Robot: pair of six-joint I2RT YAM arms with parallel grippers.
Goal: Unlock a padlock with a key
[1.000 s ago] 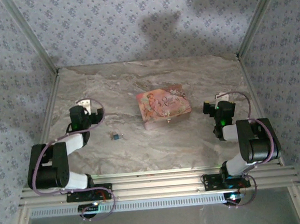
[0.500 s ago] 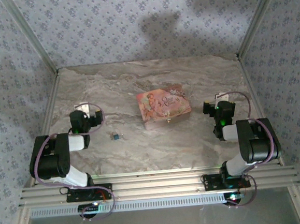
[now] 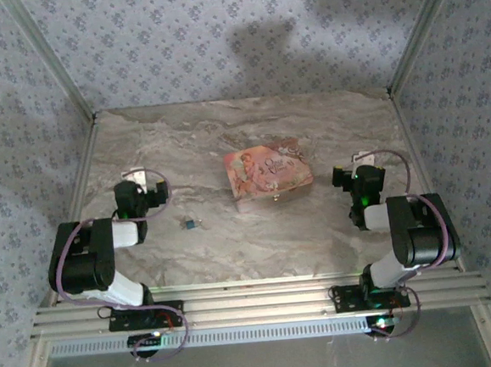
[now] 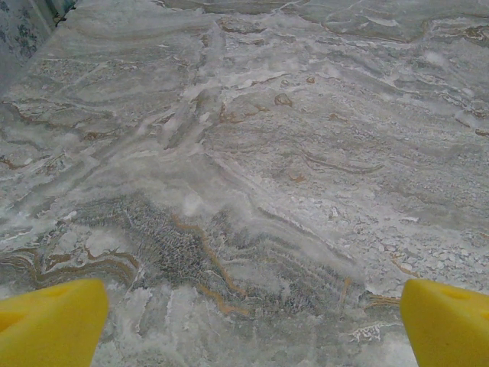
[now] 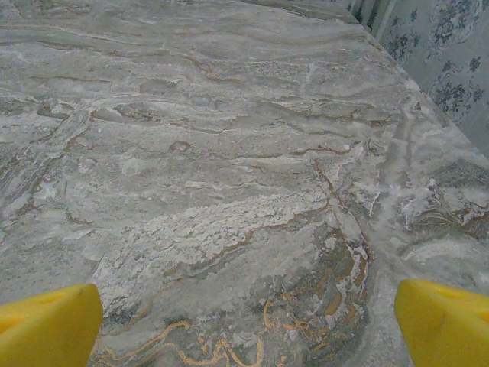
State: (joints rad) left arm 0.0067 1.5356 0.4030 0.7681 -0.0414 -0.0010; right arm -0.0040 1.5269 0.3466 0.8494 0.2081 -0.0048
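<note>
Shifted since a second ago is the left arm (image 3: 90, 264); left gripper (image 4: 248, 321) and right gripper (image 5: 248, 325) are held wide open, nothing gripped; the padlock (image 3: 189, 224) is left lying on the table (image 3: 250, 132)

Floral wallpaper (image 3: 174, 36) encloses a grey-veined marble worktop (image 3: 326, 126) at 9, 12 and 3 o'clock. Aluminium posts (image 3: 48, 54) rise from its far corners; a shadow (image 3: 260, 42) lies at 12 o'clock.

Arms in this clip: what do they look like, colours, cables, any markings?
Both the left arm and right arm have black joint housings with white links between, and a mauve cable loops along each. A green light glows on the right arm's wrist. The left tool and right tool carry yellow pads. No readable markings.
</note>
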